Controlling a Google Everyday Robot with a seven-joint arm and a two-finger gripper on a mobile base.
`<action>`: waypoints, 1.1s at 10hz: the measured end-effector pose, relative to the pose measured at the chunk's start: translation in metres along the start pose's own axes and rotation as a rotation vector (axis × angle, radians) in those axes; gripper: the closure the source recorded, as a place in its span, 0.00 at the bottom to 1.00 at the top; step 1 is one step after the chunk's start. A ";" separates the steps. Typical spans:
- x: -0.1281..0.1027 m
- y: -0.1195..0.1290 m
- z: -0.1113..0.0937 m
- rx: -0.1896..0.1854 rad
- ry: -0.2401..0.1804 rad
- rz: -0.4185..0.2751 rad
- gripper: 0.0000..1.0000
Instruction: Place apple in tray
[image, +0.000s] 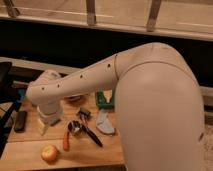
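Observation:
The apple (50, 152), yellowish-orange with a red blush, lies free on the wooden table (95, 155) near its front left edge. Only a slice of the green tray (103, 100) shows behind my arm, at the table's back. My white arm sweeps across the view from the right. Its wrist ends over the left part of the table, where the gripper (44, 125) hangs down and mostly hidden, up and slightly left of the apple and apart from it. It stands open and holds nothing.
A thin orange stick (66, 142) lies just right of the apple. A metal scoop with a black handle (85, 132) and a pale grey-blue item (105, 123) lie mid-table. A black object (20, 121) sits at the left edge. My arm's bulk hides the right side.

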 end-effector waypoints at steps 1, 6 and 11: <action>0.000 0.001 0.000 -0.005 -0.003 0.000 0.26; -0.001 0.048 0.040 -0.138 -0.037 -0.055 0.26; 0.004 0.081 0.088 -0.169 -0.026 -0.138 0.26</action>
